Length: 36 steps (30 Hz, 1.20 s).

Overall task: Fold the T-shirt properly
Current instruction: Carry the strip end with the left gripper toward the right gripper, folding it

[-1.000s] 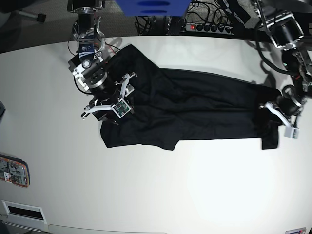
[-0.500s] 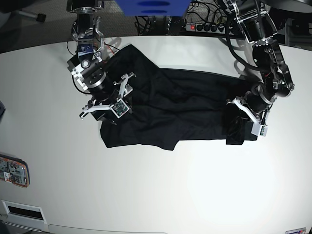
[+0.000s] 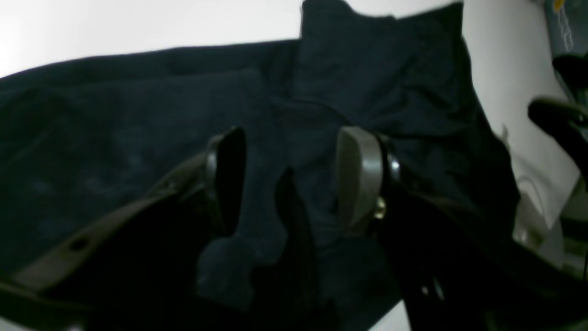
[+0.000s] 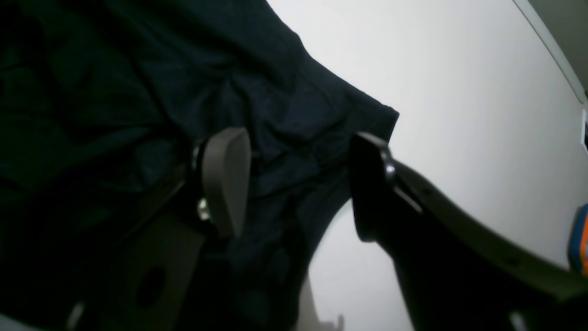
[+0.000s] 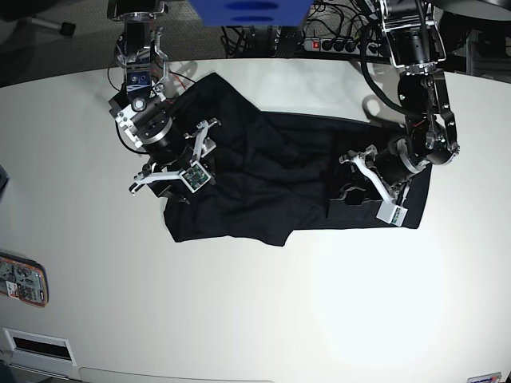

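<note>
With the left hand (image 5: 361,180) spread over the folded-in hem and the right hand (image 5: 180,159) released on the T-shirt (image 5: 271,171), cloth snagging a finger could undo the fold.

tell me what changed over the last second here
The left gripper carried the T-shirt's end inward over the body, making a fold, and its jaws now stand open with cloth between them. The right gripper stayed open at the other end; the rest of the shirt stayed put.
</note>
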{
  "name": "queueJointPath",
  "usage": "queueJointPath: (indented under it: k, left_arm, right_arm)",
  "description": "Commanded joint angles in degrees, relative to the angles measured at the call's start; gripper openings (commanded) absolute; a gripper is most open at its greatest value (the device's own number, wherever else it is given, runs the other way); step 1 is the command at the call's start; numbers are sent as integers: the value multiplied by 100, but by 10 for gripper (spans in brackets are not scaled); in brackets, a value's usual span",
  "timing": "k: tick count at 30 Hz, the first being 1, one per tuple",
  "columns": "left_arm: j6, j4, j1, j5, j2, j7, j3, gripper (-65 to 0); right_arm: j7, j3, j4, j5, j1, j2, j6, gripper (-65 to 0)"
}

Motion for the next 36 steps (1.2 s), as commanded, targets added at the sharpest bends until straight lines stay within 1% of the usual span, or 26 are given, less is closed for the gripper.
queueJointPath:
  k: [1,4,8,11,14,17,20,22,25,29,33,36]
  left_arm:
    - [-32,120,-83,-112,-52,-129,-80,-341]
    - [-32,155,-65,-112,-61,-129,-379,-341]
    - [-32,348,102,-121,-368,-120,-555,-341]
    - [-32,401,137,-112,-509,-146,-713,-341]
    - [-32,594,286,-86,-544,-375,-1161,-341]
    - [-32,911,366,301,-527,-858,-1487,-341]
    - [-32,1324,594,1031,-518,-1386,-1741,-341]
    - [-32,1500,691,1400,-518,-1746,-1803,-341]
    - [-32,1781,1051,1655,-527,-2282,-1908,-341]
    - [-32,2001,1350,1725,-553,-2590,-2005,-341]
    - [-32,2001,1588,1725,-562,-3214,-2225,-341]
    - [-32,2001,1588,1734,-562,-3258,-2418,-341]
  right_arm:
    - [131,26,95,104,50,10,-47,-320]
    - [-186,466,69,148,76,10,-47,-324]
    - [-529,958,60,578,85,10,-47,-325]
    - [-951,1143,60,851,199,10,-47,-325]
    - [-1399,1301,60,1220,296,10,-47,-322]
    - [-1856,1407,60,1756,595,10,-47,-321]
    - [-2234,1653,42,2372,964,10,-47,-321]
    - [-2313,1829,-116,2565,1113,10,-47,-321]
    - [-2304,1890,-529,2574,1157,10,-47,-322]
    - [-2296,1899,-1118,2583,1166,10,-47,-324]
    - [-2287,1899,-1391,2592,1157,-16,-47,-321]
    - [-2304,1899,-1496,2609,1166,-34,-47,-321]
